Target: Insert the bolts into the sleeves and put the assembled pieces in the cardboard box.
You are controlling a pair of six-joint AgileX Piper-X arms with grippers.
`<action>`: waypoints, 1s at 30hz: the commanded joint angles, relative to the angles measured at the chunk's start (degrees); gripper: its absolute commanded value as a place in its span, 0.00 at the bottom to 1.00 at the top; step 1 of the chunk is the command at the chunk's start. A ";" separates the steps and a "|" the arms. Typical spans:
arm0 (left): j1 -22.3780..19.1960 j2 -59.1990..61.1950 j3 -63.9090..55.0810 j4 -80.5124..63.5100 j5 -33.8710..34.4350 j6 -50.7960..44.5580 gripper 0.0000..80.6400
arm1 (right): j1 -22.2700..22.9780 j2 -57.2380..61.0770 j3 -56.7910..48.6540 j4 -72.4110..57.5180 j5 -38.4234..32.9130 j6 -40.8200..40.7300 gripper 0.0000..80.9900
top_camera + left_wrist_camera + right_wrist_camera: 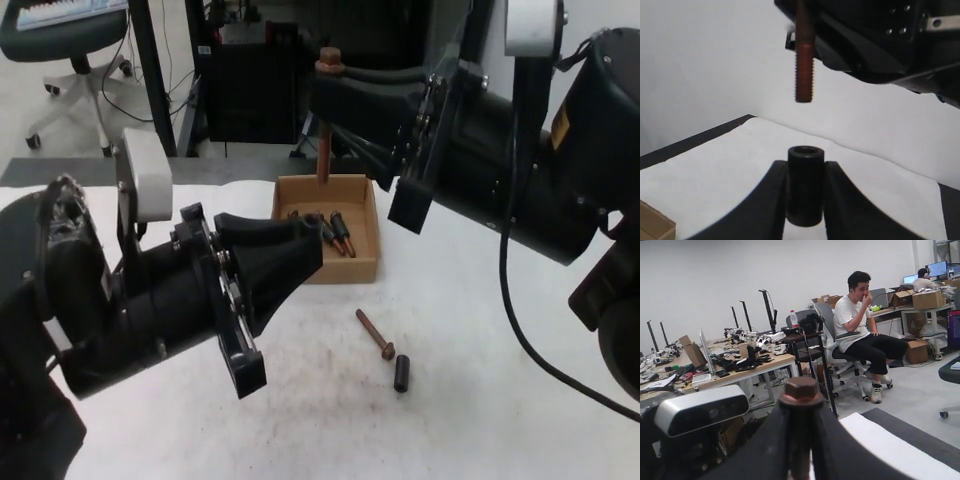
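Bolt (803,60) hangs above sleeve (805,192) in left end effector (805,170).

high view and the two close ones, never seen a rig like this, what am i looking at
Two robot arms at a white bench. The high view looks over both from behind; each close view comes from a camera on one arm's wrist. The left gripper is shut on a black sleeve, held upright. The right gripper is shut on a bolt, hanging above that sleeve. On the bench: a cardboard box with finished pieces inside, plus one loose bolt and loose sleeve.
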 commanded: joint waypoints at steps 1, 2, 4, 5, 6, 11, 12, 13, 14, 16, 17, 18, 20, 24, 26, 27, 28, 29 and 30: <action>0.11 -0.18 -0.17 -3.43 0.73 -0.68 0.00 | 0.11 0.11 -0.13 -1.15 0.54 -0.67 0.01; 0.11 -0.18 -0.17 -4.03 0.73 -0.68 0.00 | 0.24 0.18 -0.13 -1.15 0.54 -0.67 0.01; 0.11 -0.18 -0.17 -4.15 0.32 -0.68 0.00 | 0.75 0.46 -0.13 -1.15 0.69 -0.67 0.01; 0.11 -0.18 -0.17 -4.15 0.32 -0.68 0.00 | 1.05 0.63 -0.13 -1.15 0.76 -0.67 0.01; 0.11 -0.18 -0.17 -4.15 0.32 -0.68 0.00 | 1.47 0.86 -0.13 -1.15 0.74 -0.67 0.01; 0.11 -0.18 -0.17 -4.15 0.32 -0.68 0.00 | 3.66 2.15 -0.13 -1.47 0.97 -0.67 0.01; 0.11 -0.18 -0.17 -4.15 0.32 -0.68 0.00 | 3.96 2.28 -0.13 -1.76 0.95 -0.67 0.01; 0.11 -0.18 -0.17 -4.15 0.32 -0.68 0.00 | 4.12 2.26 -0.13 -2.03 1.28 -0.67 0.01; 0.11 -0.18 -0.17 -4.15 0.32 -0.68 0.00 | 4.10 2.26 -0.13 -2.05 1.68 -0.67 0.01; 0.11 -0.18 -0.17 -4.15 0.32 -0.68 0.00 | 4.10 2.26 -0.13 -2.60 1.82 -0.67 0.01; 0.11 -0.18 -0.17 -4.15 0.32 -0.68 0.00 | 4.10 2.26 -0.13 -2.60 1.82 -0.67 0.01; 0.11 -0.18 -0.17 -4.15 0.32 -0.68 0.00 | 4.10 2.26 -0.13 -2.60 1.82 -0.81 0.01; 0.11 -0.18 -0.17 -4.15 -0.13 -0.68 0.00 | 4.10 2.26 -0.13 -2.60 1.82 -1.56 0.01; 0.11 -0.18 -0.17 -4.15 -0.79 -0.68 0.00 | 3.99 2.26 -0.13 -4.23 1.82 -1.73 0.01; 0.11 -0.18 -0.17 -4.15 -0.79 -0.68 0.00 | 3.99 2.26 -0.13 -5.23 1.82 -1.73 0.01; 0.11 -0.18 -0.17 -4.15 -0.79 -0.68 0.00 | 3.99 2.26 -0.13 -5.75 1.82 -1.73 0.01; 0.11 -0.18 -0.17 -4.15 -0.79 -0.68 0.00 | 3.88 2.26 -0.13 -6.39 1.82 -1.73 0.01; 0.11 -0.18 -0.17 -4.15 -0.79 -0.68 0.00 | 3.87 2.26 -0.23 -6.47 1.82 -1.73 0.01; 0.11 -0.18 -0.17 -4.15 -0.79 -0.68 0.00 | 3.87 2.26 -0.26 -6.52 1.82 -1.73 0.01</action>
